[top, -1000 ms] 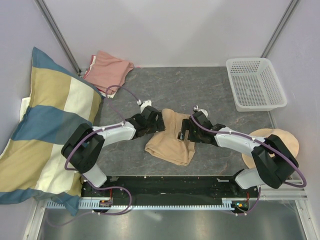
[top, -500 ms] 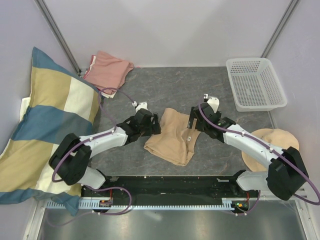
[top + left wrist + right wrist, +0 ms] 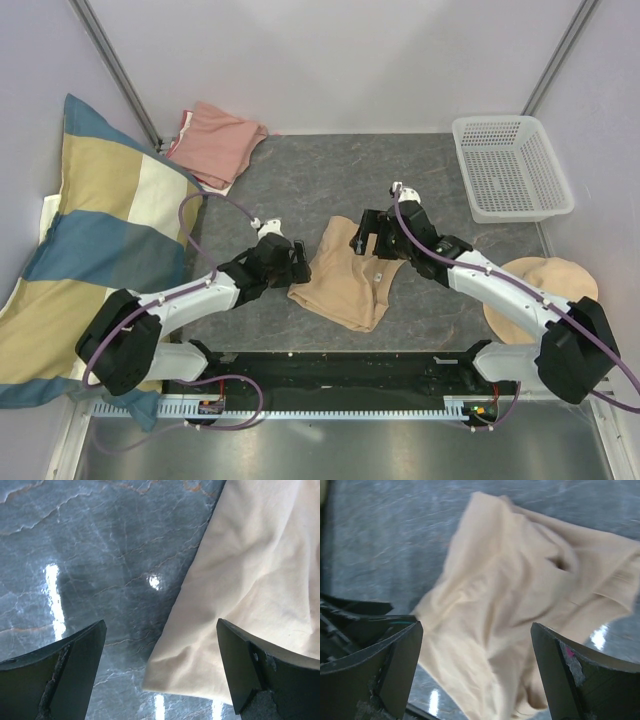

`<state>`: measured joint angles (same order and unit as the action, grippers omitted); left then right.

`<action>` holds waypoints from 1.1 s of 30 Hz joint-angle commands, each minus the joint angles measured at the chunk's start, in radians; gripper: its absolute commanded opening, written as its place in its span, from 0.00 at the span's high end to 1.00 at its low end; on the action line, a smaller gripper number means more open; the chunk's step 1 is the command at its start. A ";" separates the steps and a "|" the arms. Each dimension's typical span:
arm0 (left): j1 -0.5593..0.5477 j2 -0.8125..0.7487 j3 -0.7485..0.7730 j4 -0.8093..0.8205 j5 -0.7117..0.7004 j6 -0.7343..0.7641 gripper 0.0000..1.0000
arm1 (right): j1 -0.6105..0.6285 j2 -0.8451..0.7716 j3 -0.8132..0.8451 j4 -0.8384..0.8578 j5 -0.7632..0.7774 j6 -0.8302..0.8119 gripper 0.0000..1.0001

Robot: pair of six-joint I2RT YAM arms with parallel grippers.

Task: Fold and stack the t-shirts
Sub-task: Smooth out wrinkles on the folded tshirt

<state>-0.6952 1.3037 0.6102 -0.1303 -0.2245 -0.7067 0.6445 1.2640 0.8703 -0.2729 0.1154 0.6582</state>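
Filling the middle of the overhead frame: the table (image 3: 330,170), dark grey, marble-veined, glossy enough to throw back light in the wrist views.

Slumped along the left edge: a striped pillow (image 3: 90,250), plump, in blocks of blue, yellow and cream, probably just parked out of the way.

At upper right: a white basket (image 3: 510,165), rigid perforated plastic, rectangular.

At centre: the tan t-shirt (image 3: 345,285), soft matte cloth, bunched into a rumpled lopsided patch with deep creases. Not yet laid flat, so likely early in the fold.

At right, low in the frame: a pale beige hat (image 3: 560,285), round and domed, half hidden behind the right arm.

In the upper left corner: the salmon-pink t-shirt (image 3: 215,140), in a loose squarish heap well apart from the tan one.

Smallest, and set on opposite sides of the tan cloth, seemingly to take two edges and spread it:
- left gripper (image 3: 161,630), jaws spread wide, straddling the lower left hem, holding nothing
- right gripper (image 3: 476,627), likewise spread wide, over the crumpled upper part, gripping nothing
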 commanded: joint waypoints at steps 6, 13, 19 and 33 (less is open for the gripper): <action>0.002 -0.099 -0.066 -0.008 -0.006 -0.059 0.00 | 0.047 0.198 0.032 0.300 -0.203 0.067 0.02; 0.002 -0.173 -0.102 -0.043 -0.026 -0.073 0.00 | 0.098 0.334 0.078 0.342 -0.191 0.109 0.02; 0.003 -0.196 -0.119 -0.046 -0.029 -0.076 0.00 | 0.107 0.276 0.078 0.163 -0.045 0.119 0.02; 0.002 -0.144 -0.112 -0.022 -0.021 -0.073 0.00 | 0.107 0.169 -0.054 0.026 0.024 0.124 0.02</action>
<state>-0.6952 1.1526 0.4995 -0.1833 -0.2306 -0.7551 0.7498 1.4734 0.8524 -0.2001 0.1097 0.7685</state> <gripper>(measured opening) 0.995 0.979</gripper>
